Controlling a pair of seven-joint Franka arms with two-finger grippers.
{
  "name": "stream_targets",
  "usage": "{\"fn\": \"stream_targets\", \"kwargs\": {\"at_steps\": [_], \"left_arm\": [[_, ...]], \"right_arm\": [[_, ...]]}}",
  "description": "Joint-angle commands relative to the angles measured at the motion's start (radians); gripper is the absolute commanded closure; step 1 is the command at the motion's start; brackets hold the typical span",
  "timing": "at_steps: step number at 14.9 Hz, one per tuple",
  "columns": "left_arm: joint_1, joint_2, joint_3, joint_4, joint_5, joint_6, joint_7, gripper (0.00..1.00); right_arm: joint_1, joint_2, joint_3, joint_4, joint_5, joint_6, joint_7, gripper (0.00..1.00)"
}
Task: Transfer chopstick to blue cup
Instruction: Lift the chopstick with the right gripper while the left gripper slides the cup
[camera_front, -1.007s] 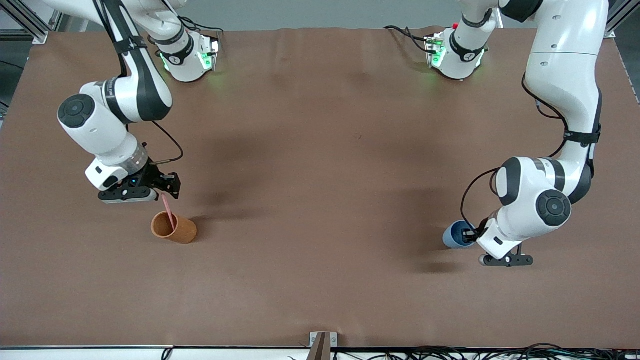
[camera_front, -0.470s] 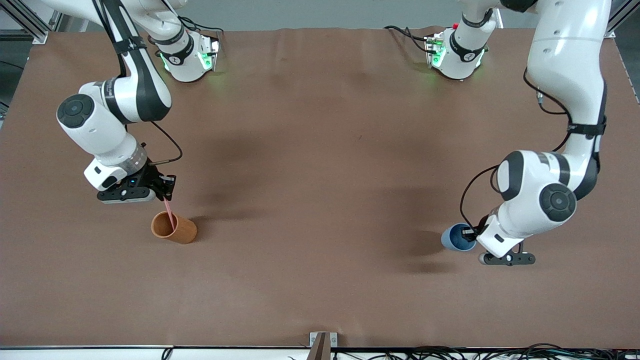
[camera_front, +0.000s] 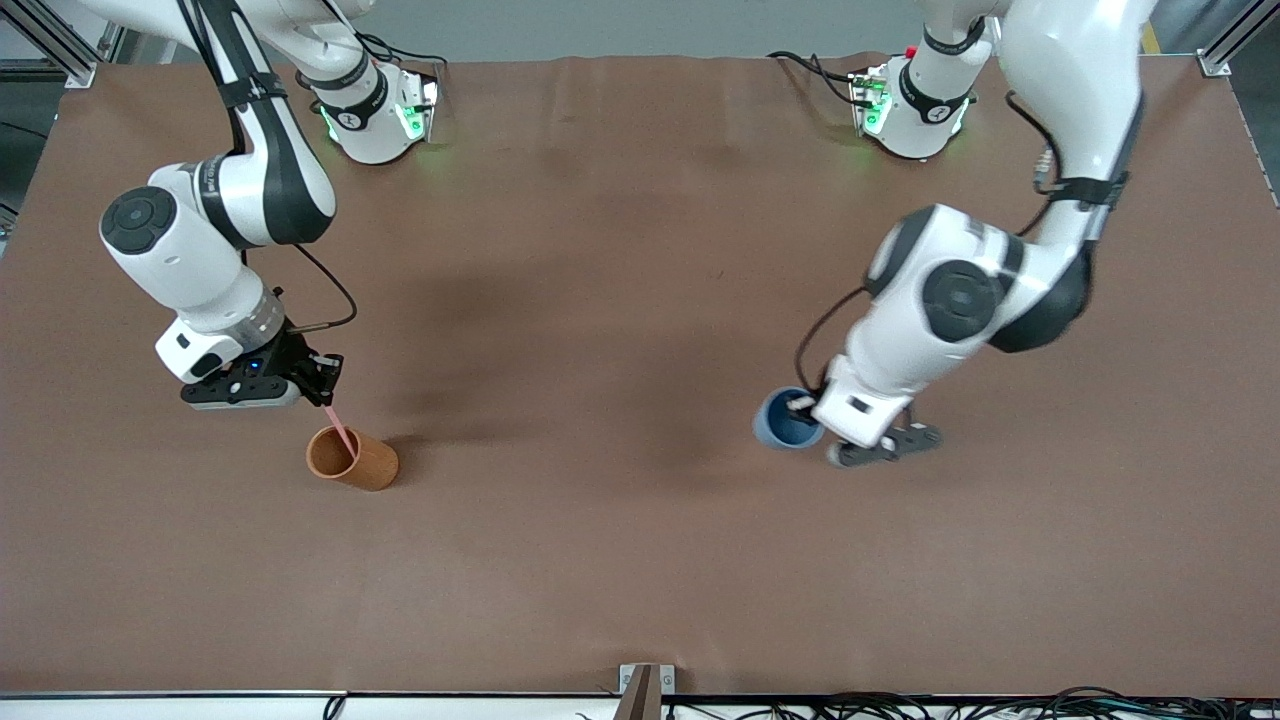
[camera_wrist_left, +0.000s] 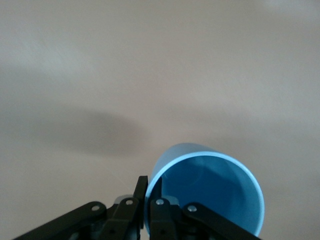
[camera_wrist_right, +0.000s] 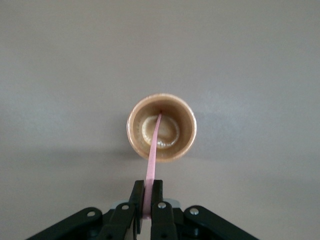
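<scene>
On brown table (camera_front: 620, 300), orange cup (camera_front: 352, 459), blue cup (camera_front: 785, 420) held above it

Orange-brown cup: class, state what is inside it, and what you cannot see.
The lower end of the chopstick reaches into the orange-brown cup; the right end effector grips its upper end. The cup's pale bottom shows. Whether the tip touches it is unclear.

Left gripper (camera_wrist_left: 146, 200) pinching blue cup (camera_wrist_left: 210, 192) rim (apparently lifted, above brown table (camera_wrist_left: 150, 65)).
</scene>
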Motion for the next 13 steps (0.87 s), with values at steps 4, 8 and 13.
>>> {"fn": "stream_targets", "kwargs": {"at_steps": [4,8,13], "left_arm": [[-0.004,0.144,-0.169,0.006,0.255,0.043,-0.326,0.99],[-0.03,0.207,-0.188,0.005,0.309,0.121,-0.439,0.99],[-0.054,0.255,-0.188,0.006,0.383,0.172,-0.516,0.99]], "right_arm": [[-0.021,-0.012,0.01,0.273,-0.019,-0.398,0.016,0.96],[-0.024,-0.012,0.01,0.516,-0.002,-0.723,0.016,0.96],[-0.021,-0.012,0.01,0.709,-0.002,-1.013,0.037,0.96]]}}
